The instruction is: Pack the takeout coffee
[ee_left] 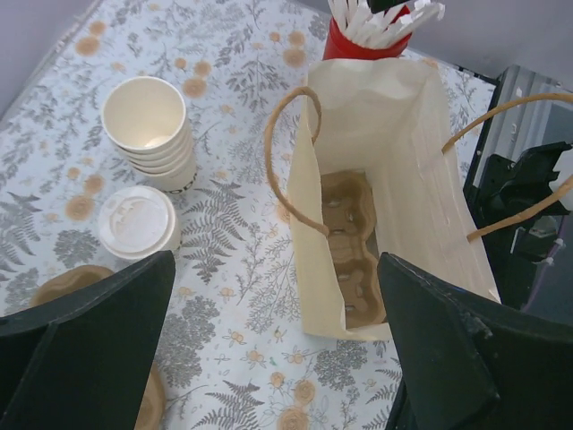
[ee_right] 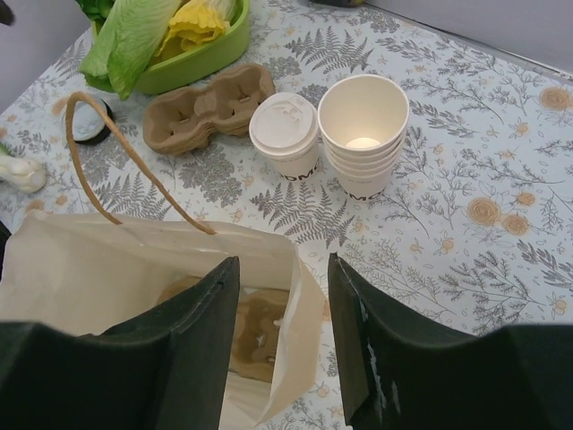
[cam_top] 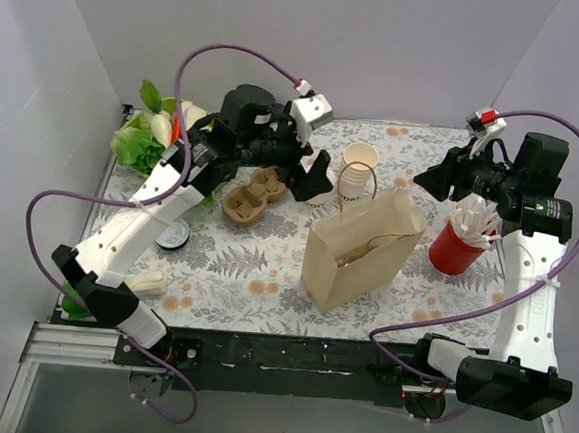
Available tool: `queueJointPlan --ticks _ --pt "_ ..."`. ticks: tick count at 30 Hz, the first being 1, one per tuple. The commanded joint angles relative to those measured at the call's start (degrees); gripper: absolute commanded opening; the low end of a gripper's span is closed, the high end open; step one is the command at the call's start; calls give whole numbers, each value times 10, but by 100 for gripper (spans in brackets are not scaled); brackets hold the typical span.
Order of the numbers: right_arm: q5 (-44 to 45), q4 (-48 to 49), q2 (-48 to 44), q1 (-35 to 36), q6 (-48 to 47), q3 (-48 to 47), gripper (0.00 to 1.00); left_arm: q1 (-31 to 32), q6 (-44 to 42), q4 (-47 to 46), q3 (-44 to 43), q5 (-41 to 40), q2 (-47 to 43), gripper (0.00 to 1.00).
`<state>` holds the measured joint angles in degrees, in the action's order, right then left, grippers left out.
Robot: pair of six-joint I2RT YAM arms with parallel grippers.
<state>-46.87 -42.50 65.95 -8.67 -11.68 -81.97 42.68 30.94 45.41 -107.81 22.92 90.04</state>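
Fern-print cloth covers the table. Mid-table stands a tall cream paper bag with twine handles, mouth open, with a brown pulp cup carrier lying in its bottom. The bag is light and unbraced: nudge a wall and you tip it or crease the mouth shut.

The right gripper is part open with the bag's rim between its fingers; can't tell if it touches. Pinch and pull there and the bag likely drags toward the red cup of white straws near it.

The left gripper is spread wide, holding nothing, above the cloth between bag and cups.

The stack of lidless cream cups is upright. Just beside it, maybe touching, sits the takeout coffee, a cream paper cup with a white plastic lid, upright on the cloth and not yet packed.

You have little room there: a wide approach may knock the stack over or close on the wrong cup. Squeeze the paper wall hard and the lid may pop. Lower it tilted and it may catch a handle or miss a carrier well.
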Motion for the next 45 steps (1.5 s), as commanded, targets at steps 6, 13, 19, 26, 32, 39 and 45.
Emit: queueJointPlan --ticks 6,13,19,26,32,39,45 --pt "5 -29 47 -3 -70 -31 52 -34 -9 49 56 78 -50 98" --pt "111 -71 84 -3 -164 -46 46 -44 -29 49 85 63 -68 98" --pt "94 -78 78 -3 -169 -17 46 -60 -13 12 88 -17 -36 98" --pt "88 -99 70 -2 -143 -10 47 -69 -76 89 -66 -70 127 93" --pt "107 -127 98 -2 -135 -46 47 -81 -57 99 -170 -128 255 96" --pt "135 -157 137 -2 -126 -95 48 -84 -10 8 -171 -128 301 98" --pt "135 -189 180 -1 -125 -152 48 -87 16 -4 -188 -104 342 98"
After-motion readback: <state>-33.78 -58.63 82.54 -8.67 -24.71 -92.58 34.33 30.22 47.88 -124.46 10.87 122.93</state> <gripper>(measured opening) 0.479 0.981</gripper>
